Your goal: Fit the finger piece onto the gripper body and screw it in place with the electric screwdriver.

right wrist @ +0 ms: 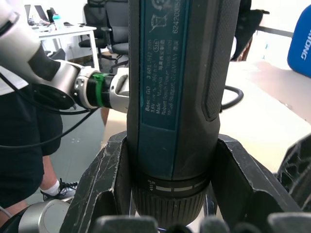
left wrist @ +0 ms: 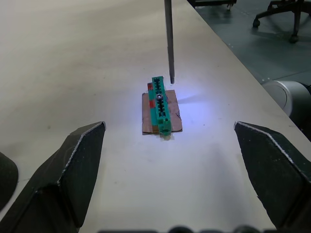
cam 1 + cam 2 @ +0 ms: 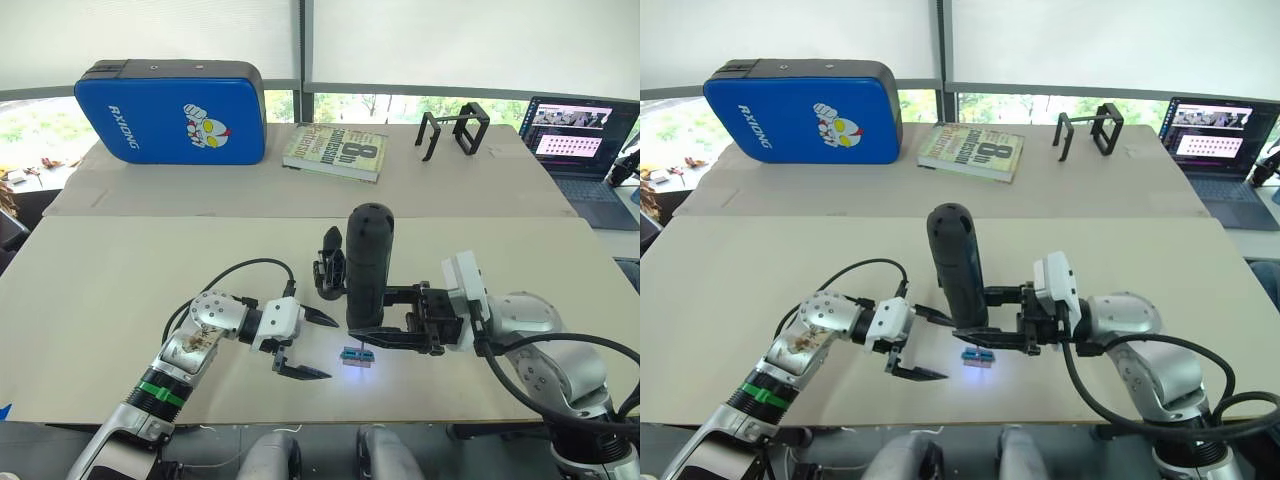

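While my right gripper [image 3: 385, 335] clamped its two black fingers round the lower barrel of the dark grey-black, pen-shaped electric screwdriver [image 3: 368, 262], the tool stood upright over the pale, matte table [image 3: 120, 300]. Its smooth plastic body carried a blue-green printed label, with a ribbed collar between my fingers in the right wrist view. From above, a long thin metal bit [image 2: 168, 39] came down and ended just beside the far end of a small green ridged plastic block [image 2: 160, 104], which lay on a flat brown cardboard-like square [image 2: 146, 124]. A bluish-white glow from the tool's tip lit the tabletop around that block.

My left gripper [image 3: 305, 345] hung spread wide, its two black pointed fingers well apart and holding nothing, aimed at the green block from the left.

Behind the screwdriver, near its far-left side, stood the small black mechanical gripper body [image 3: 329, 268], with a pointed part sticking up; I could not tell its details. Whether the finger piece was fitted to it, I could not tell.

At the far edge lay a glossy blue rounded case [image 3: 170, 112] with a cartoon print, a thick book [image 3: 335, 152], a black wire-frame stand [image 3: 452, 132] and an open laptop [image 3: 580, 145].
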`<state>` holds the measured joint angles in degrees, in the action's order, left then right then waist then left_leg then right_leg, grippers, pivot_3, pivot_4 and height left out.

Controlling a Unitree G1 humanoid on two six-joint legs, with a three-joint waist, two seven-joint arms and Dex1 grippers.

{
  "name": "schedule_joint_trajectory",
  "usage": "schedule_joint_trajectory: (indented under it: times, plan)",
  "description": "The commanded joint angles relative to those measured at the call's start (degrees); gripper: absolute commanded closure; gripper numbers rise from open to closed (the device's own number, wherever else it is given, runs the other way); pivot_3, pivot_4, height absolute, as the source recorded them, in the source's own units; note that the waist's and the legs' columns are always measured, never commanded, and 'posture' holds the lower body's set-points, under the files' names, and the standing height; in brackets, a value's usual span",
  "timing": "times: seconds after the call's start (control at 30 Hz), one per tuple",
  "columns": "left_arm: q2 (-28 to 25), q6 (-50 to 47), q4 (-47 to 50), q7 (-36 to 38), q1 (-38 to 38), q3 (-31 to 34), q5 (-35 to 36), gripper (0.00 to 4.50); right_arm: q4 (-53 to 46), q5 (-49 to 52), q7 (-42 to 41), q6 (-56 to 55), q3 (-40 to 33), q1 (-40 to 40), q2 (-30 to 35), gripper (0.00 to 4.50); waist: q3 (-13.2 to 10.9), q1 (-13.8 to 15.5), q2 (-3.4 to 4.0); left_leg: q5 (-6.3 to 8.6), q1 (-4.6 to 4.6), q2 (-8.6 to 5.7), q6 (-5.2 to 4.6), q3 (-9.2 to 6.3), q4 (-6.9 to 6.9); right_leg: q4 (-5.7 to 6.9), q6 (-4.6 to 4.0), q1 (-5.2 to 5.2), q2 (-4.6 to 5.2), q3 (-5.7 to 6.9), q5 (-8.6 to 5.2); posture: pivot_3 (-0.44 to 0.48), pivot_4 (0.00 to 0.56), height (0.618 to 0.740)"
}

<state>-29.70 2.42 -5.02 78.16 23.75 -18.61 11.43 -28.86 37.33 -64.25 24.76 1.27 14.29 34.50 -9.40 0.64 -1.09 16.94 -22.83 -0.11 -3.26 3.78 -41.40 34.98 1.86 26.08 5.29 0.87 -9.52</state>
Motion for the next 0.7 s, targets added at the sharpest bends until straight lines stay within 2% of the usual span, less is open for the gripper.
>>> schedule_joint_trajectory:
  times: [0.03,0.2,0.37,0.7]
  plan:
    - [0.2,0.3,0.6,-0.2,0.7,0.3,0.5,0.0,-4.6,3.6,0.9,-0.7,-3.1,-0.4,0.7,2.59,0.0,0.0,0.0,0.0,0.0,0.0,0.0,0.0,0.0,0.0,0.0,0.0,0.0,0.0,0.0,0.0,0.15,0.74]
    - [0.3,0.7,0.1,-0.2,0.8,0.4,0.5,0.0,-7.6,6.3,2.6,0.3,-4.1,-1.2,1.6,2.59,0.0,0.0,0.0,0.0,-0.01,-0.01,0.0,0.0,-0.01,-0.01,0.0,0.0,0.01,-0.01,0.0,0.0,0.15,0.74]
    - [0.5,1.4,-1.0,-0.1,0.9,0.4,0.3,0.0,-1.9,3.5,3.4,-0.4,-0.3,3.7,-0.6,2.59,0.0,-0.2,0.0,0.0,0.02,0.0,0.0,0.01,-0.03,0.0,0.0,-0.01,-0.03,-0.04,0.0,0.0,0.15,0.74]
    - [0.3,1.7,-1.1,-0.2,0.7,0.5,0.3,0.0,0.8,2.8,1.7,-1.1,0.0,3.8,-0.8,2.59,0.0,0.0,0.0,0.08,-0.09,-0.02,-0.13,0.02,-0.22,-0.01,0.03,-0.01,0.02,0.0,0.01,0.0,0.15,0.74]
